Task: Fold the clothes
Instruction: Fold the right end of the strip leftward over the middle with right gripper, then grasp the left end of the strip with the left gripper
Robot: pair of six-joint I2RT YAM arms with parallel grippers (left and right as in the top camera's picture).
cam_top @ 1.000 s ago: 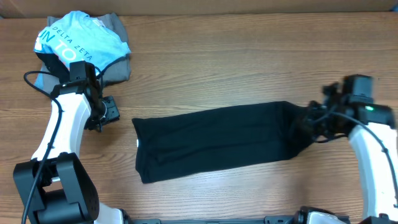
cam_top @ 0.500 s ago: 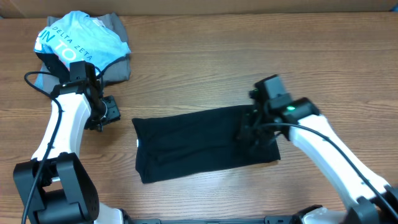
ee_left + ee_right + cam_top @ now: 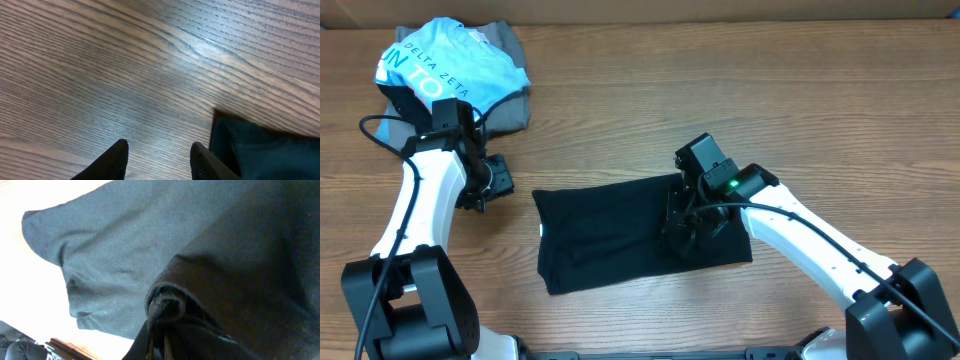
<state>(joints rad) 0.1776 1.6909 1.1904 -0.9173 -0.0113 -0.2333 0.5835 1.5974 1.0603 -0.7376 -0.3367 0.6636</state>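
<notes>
- The wooden table (image 3: 740,110) carries everything. Its smooth top gives cloth little to cling to, so a sideways pull could slide the whole piece rather than fold it.
- The black garment (image 3: 610,235) lies flat near the front middle of the table. Its right end is lifted and doubled over toward the left.
- The light blue "DELTA ZETA" shirt (image 3: 440,65) rests on a grey garment (image 3: 510,100) at the far left corner, well apart from the work.
- The right gripper (image 3: 685,225) is over the doubled part, jaws closed on a small bunched fold of the black cloth (image 3: 165,305). So narrow a pinch could slip. It may also have caught only one layer, or the lower layer too, and either would leave the fold skewed or rumpled.
- The left gripper (image 3: 157,155) hovers just beside the garment's left corner. Its fingers (image 3: 117,150) are partly apart with only bare wood between them, so nothing pins that end.
- The white neck label (image 3: 541,231) sits at the left edge, and a dragged garment would shift it.
</notes>
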